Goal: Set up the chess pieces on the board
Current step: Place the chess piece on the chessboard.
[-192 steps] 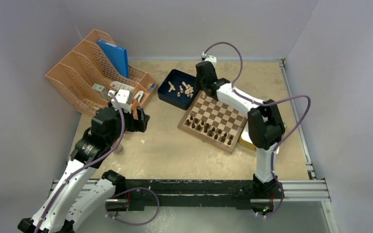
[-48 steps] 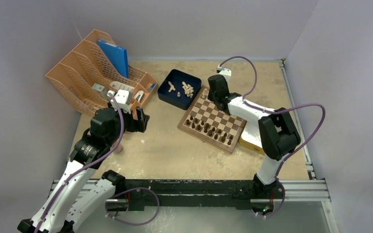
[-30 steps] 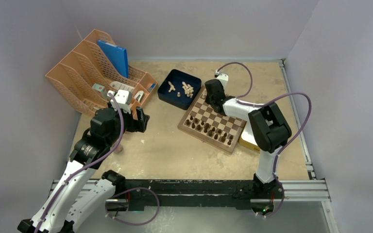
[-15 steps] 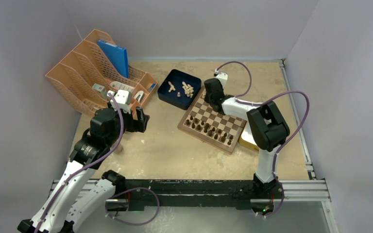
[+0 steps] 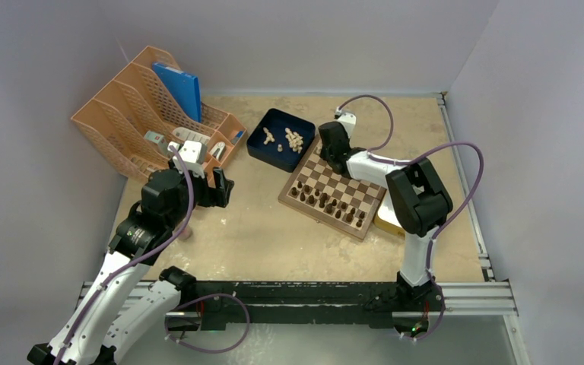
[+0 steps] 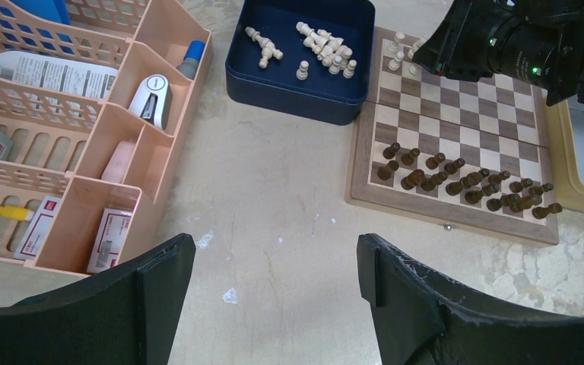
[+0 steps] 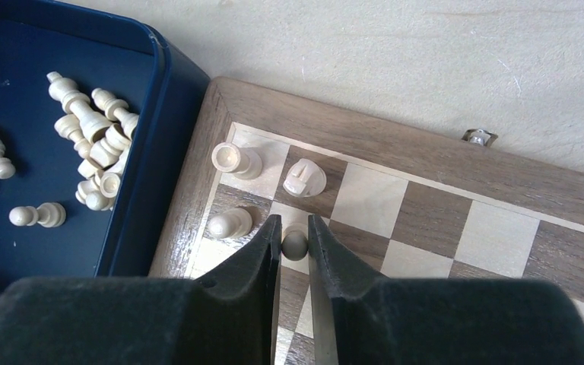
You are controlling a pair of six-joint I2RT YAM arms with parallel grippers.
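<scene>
**A:** The left fingers (image 6: 160, 281) gape wide and empty over the desk (image 6: 274, 190). Where's the risk?

**B:** On the chessboard (image 7: 426, 152), at the corner beside the dark blue tray (image 7: 169, 84). The right fingers (image 7: 265, 251) stand narrow around a cream pawn (image 7: 294, 243). I cannot tell whether they pinch it. Leaving askew could tip it into the neighbouring pawn (image 7: 230, 223).

**A:** Its axis?

**B:** Vertical, standing upright on its square, head up.

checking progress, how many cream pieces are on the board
4, at the board's corner by the blue tray: rook, knight beside it, pawn by the rook, another between the jaws; others may be hidden.
</scene>
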